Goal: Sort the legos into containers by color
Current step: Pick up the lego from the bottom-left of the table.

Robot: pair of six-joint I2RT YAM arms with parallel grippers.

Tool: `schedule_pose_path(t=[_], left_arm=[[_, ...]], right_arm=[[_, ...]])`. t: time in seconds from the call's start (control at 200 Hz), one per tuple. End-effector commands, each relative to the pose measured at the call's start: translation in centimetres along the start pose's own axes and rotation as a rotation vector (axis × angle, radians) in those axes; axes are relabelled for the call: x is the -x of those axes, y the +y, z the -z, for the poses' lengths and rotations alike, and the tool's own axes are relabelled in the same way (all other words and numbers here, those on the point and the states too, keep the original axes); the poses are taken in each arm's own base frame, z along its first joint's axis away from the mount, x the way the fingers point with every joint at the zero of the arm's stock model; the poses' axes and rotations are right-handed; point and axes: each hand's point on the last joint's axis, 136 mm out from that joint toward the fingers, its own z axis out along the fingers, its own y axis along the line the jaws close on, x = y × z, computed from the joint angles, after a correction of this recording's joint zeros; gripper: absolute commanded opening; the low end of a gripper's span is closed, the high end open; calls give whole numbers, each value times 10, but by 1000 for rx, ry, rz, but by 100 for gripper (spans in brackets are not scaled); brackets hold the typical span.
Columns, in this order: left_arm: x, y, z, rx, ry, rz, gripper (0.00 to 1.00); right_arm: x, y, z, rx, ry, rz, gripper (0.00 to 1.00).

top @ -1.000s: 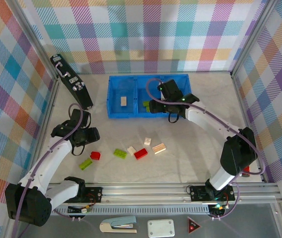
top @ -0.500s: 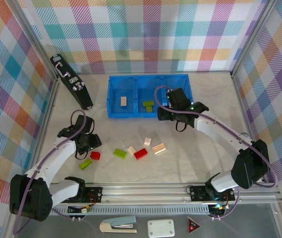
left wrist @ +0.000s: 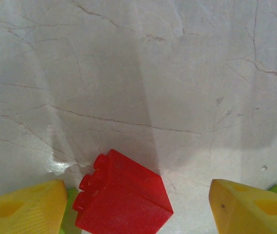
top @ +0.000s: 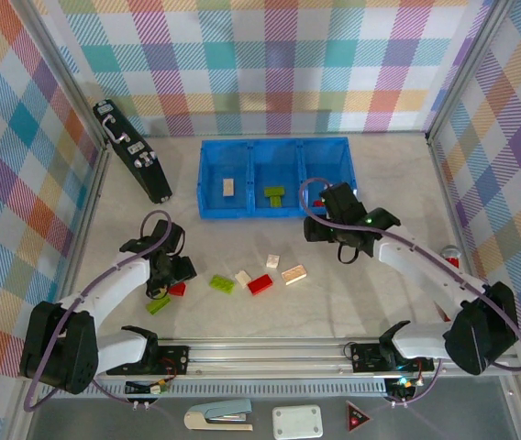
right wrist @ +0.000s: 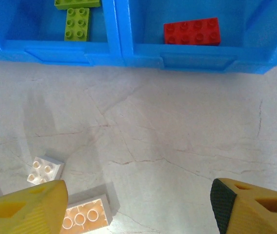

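The blue tray (top: 242, 209) holds the containers: a cream brick (top: 229, 187) in the left one, green bricks (right wrist: 77, 19) in the middle one, a red brick (right wrist: 192, 30) in the right one. On the table lie a green brick (top: 222, 283), cream bricks (top: 243, 278) (top: 293, 273) and a red brick (top: 260, 284). My left gripper (left wrist: 138, 209) is open low over a small red brick (left wrist: 124, 197), which lies between its yellow fingers (left wrist: 24, 207) with a green brick (top: 158, 303) beside it. My right gripper (right wrist: 138, 209) is open over bare table just in front of the tray.
A black device (top: 132, 160) leans at the back left. A stapler (top: 219, 417), a white box (top: 297, 422) and a red triangle sign (top: 359, 417) lie in front of the rail. Plaid walls close in three sides.
My left gripper has come down and nearer over the small red brick, and its jaws have spread. My right gripper has drawn back out of the tray toward the near side, with nothing in it.
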Motion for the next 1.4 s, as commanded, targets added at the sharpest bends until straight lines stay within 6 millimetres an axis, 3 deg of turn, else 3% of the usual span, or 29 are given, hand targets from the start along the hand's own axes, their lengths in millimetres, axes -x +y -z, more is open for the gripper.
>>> schedule_pose_path(t=[0.0,0.275,0.39,0.525,0.875,1.135,1.395], left_arm=[[-3,19,4,92,-19,52,83],[-6,57,29,227,-100,243,100],[-15,71,35,267,-91,339,100],[-27,70,32,232,-43,396,99],[-50,67,17,157,19,455,84],[-53,72,12,169,18,435,86],[-49,70,2,183,26,378,80]], right_arm=[[-8,-8,8,-20,-5,-19,78],[-15,-16,18,-22,-29,-27,78],[-17,-18,23,-22,-38,-31,78],[-18,-21,27,-25,-51,-39,78],[-23,-29,37,-37,-72,-53,79],[-24,-31,39,-36,-81,-51,79],[-26,-31,40,-33,-75,-57,79]])
